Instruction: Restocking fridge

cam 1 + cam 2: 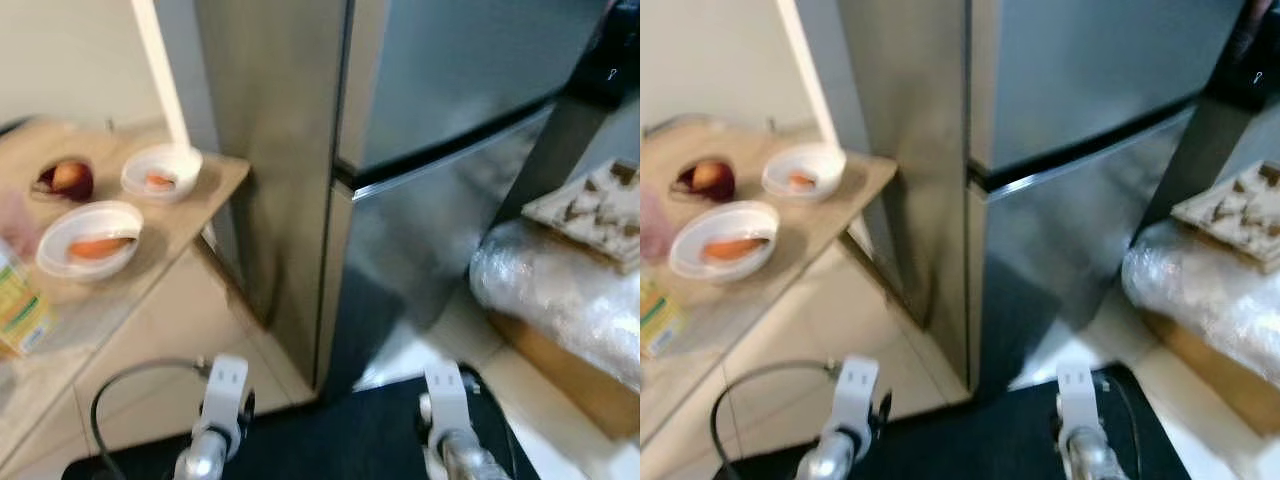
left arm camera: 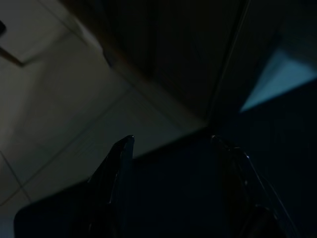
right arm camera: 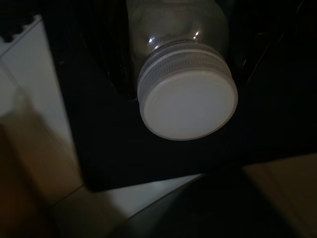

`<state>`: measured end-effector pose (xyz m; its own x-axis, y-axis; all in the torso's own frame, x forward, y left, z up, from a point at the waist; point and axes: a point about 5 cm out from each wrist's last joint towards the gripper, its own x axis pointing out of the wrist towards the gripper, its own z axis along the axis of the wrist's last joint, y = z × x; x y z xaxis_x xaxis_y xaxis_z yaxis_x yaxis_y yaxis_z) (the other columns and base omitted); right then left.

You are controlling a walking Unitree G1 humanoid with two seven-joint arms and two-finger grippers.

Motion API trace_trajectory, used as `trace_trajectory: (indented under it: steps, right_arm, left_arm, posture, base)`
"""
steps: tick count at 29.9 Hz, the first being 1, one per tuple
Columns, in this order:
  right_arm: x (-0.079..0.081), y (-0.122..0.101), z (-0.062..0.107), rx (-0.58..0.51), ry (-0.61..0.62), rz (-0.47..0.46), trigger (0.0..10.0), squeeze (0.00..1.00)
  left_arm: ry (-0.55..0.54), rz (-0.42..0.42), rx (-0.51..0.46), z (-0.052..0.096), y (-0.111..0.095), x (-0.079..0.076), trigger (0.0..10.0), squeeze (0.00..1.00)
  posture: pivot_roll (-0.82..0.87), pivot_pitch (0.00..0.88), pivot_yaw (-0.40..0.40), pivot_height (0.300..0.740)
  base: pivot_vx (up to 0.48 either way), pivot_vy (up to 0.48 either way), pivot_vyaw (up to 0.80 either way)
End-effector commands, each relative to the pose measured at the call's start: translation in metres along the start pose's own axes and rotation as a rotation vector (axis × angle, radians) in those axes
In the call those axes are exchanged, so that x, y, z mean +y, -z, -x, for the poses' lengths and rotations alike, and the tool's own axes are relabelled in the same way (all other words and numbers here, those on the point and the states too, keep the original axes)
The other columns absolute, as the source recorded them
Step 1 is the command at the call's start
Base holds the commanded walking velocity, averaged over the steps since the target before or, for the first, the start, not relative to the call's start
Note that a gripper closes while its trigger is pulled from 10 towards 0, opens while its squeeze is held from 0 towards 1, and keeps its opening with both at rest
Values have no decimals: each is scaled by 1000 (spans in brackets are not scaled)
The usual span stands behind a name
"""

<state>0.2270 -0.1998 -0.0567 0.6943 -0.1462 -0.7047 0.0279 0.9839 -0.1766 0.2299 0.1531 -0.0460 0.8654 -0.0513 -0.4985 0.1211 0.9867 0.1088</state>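
The right end effector (image 3: 181, 64) is clamped on a clear jar (image 3: 173, 29) with a white screw lid (image 3: 188, 106), held low over a dark mat (image 1: 360, 425). The left end effector (image 2: 173, 163) hangs low above the floor tiles (image 2: 59, 124), its fingers (image 2: 116, 163) apart and holding nothing. Ahead stands the steel fridge (image 1: 430, 150), both doors closed. To its left, a wooden counter (image 1: 215, 190) carries two white bowls (image 1: 90, 238) of orange food, a dark red mug and a juice carton (image 1: 20, 305).

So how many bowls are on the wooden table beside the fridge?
2: a white bowl nearer the fridge and a larger white bowl in front.
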Motion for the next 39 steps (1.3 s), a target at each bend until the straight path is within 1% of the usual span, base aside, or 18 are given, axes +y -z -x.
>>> trace_trajectory:
  steps: [1, 15, 31, 39]
  right_arm:
    - [5, 3, 1, 2, -12, 4, 10000, 0]
    - [7, 1, 1, -13, -14, 13, 10000, 0]
    - [6, 1, 1, -6, -6, 13, 10000, 0]
    - [6, -2, 0, -10, -7, 5, 10000, 0]
  left_arm:
    - [-17, 17, 34, 4, 10, 2, 10000, 0]
    - [-14, 10, 30, 5, 10, 3, 10000, 0]
    - [-6, 6, 27, 4, 9, 2, 10000, 0]
    - [-5, 6, 26, 4, 8, 3, 10000, 0]
  posture:
    - [-98, 28, 2, 740]
    - [-96, 27, 3, 740]
    - [-101, 15, 6, 740]
    - [-103, 2, 4, 740]
  base:
    - [0, 0, 0]
    - [0, 0, 0]
    - [0, 0, 0]
    - [0, 0, -800]
